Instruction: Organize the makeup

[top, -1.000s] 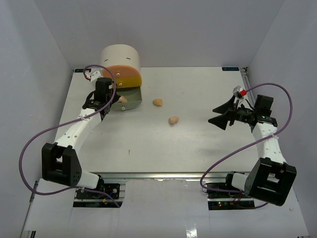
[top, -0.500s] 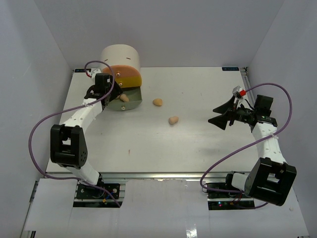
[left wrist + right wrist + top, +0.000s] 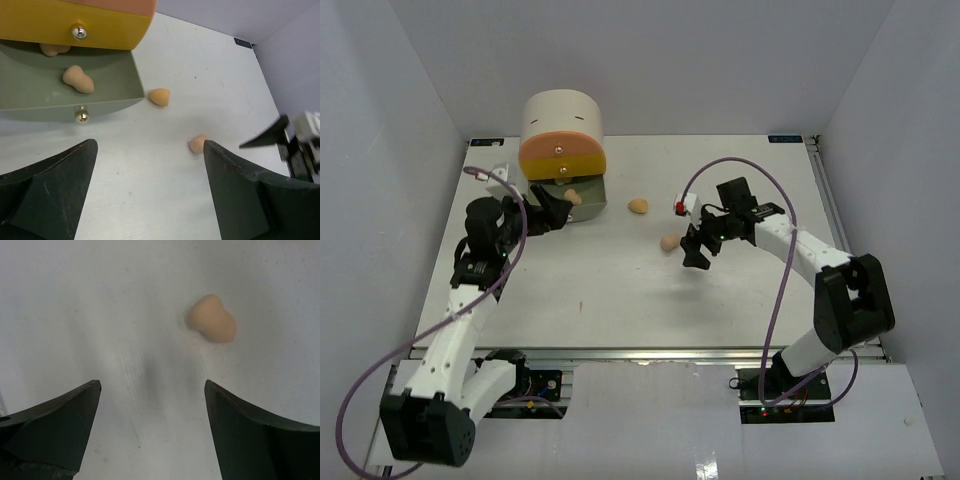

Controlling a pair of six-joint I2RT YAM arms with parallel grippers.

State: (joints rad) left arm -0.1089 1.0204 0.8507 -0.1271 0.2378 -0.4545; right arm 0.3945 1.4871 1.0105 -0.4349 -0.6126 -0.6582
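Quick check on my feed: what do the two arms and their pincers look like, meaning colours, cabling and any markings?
The left arm and right arm are built of white links with black joint blocks. Each trails a looping purple cable. The left pincer and right pincer have dark, wedge-shaped fingers. A small red-and-white tag sits at the right wrist.

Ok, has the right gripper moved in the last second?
Yes. The right gripper has swung left, away from the right edge of the table, and is now open beside the nearer loose sponge.
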